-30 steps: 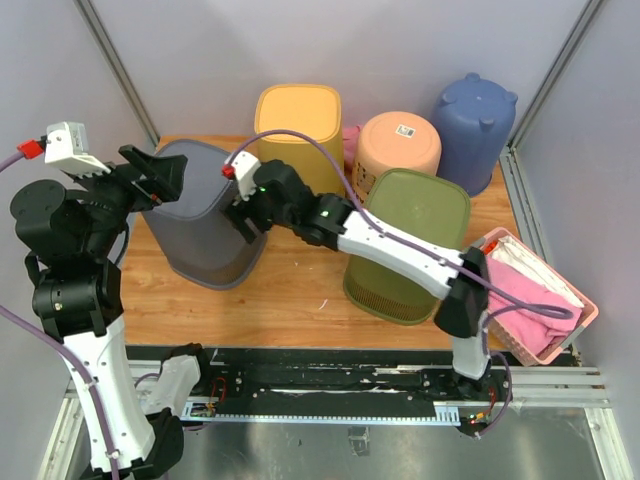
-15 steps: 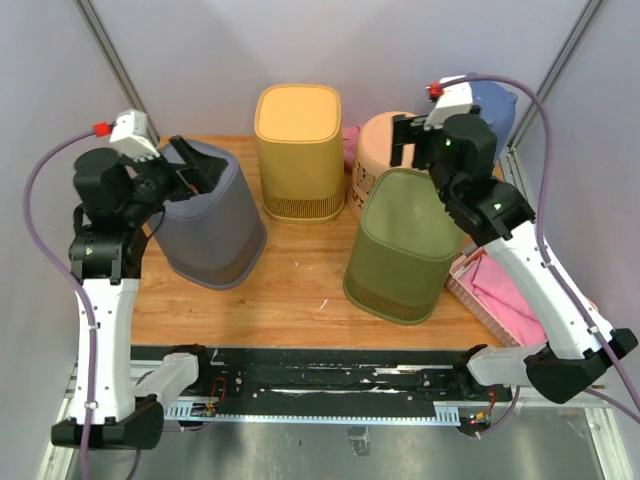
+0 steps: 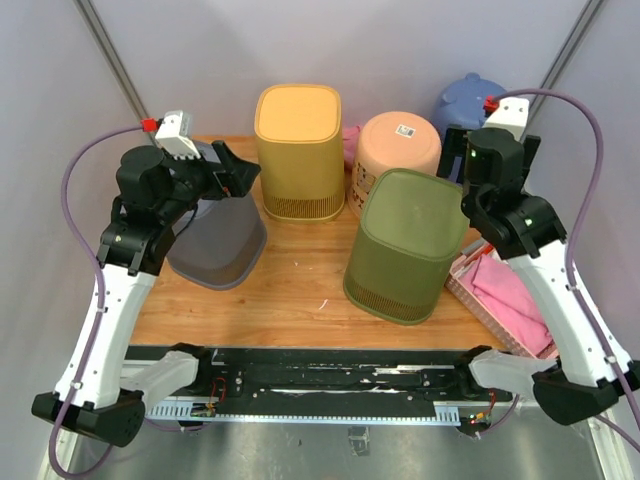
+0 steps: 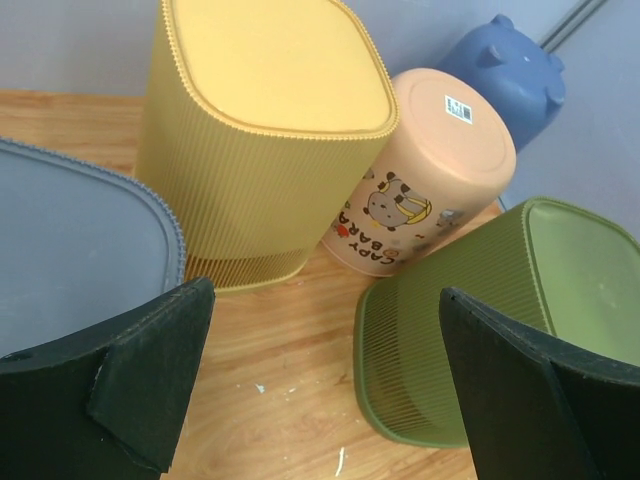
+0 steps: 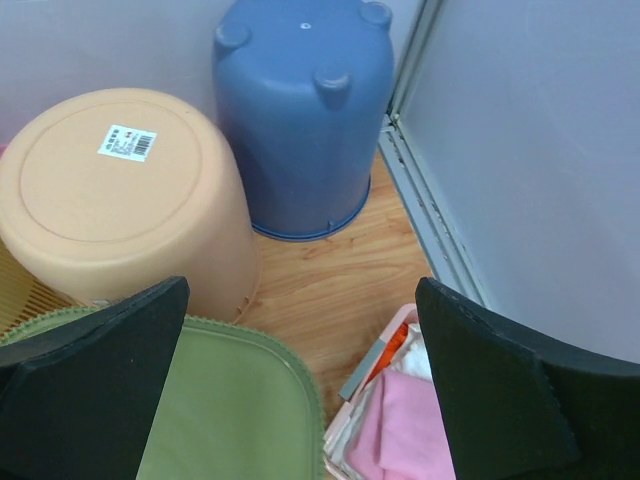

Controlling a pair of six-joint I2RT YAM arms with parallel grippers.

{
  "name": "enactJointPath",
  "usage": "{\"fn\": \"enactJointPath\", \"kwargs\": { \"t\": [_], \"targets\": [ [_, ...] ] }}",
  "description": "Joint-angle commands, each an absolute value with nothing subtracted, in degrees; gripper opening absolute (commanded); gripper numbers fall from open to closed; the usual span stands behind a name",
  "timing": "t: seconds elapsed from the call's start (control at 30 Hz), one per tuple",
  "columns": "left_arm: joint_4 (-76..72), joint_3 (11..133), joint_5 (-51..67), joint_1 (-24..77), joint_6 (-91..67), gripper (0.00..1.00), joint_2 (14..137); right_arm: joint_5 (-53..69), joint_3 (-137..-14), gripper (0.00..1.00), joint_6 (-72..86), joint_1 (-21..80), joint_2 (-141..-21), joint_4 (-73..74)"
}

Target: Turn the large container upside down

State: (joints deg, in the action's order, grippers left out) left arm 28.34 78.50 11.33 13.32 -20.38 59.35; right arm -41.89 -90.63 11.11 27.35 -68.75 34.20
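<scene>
Grey ribbed plastic bin (image 3: pixel 215 232) stands at the left of the wooden table (image 3: pixel 290 290), seemingly base-up with its mouth on the wood, so the turn looks done. The left gripper (image 3: pixel 238 168) hovers just above its far edge, jaws spread wide and holding nothing. Behind it stands a yellow ribbed bin (image 3: pixel 298 150), also inverted, and to the right an olive-green ribbed bin (image 3: pixel 405 245). The right gripper (image 5: pixel 300 285) hangs equally wide and empty over the back right corner. The peach round tub (image 4: pixel 430 170) reads "CAPY BARA"; its barcode sticker is illegible.
</scene>
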Motion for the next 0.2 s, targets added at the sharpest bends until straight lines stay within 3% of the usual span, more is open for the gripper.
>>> {"fn": "enactJointPath", "kwargs": {
  "t": [0.0, 0.17],
  "targets": [
    [20.6, 75.1, 9.5, 13.7, -18.5, 0.99, 54.8, -45.8, -87.8, 0.99, 10.4, 26.7, -65.2, 33.8],
    [19.2, 73.6, 8.0, 13.7, -18.5, 0.99, 53.1, -46.2, -85.8, 0.99, 9.7, 26.7, -63.5, 31.7]
  ]
}}
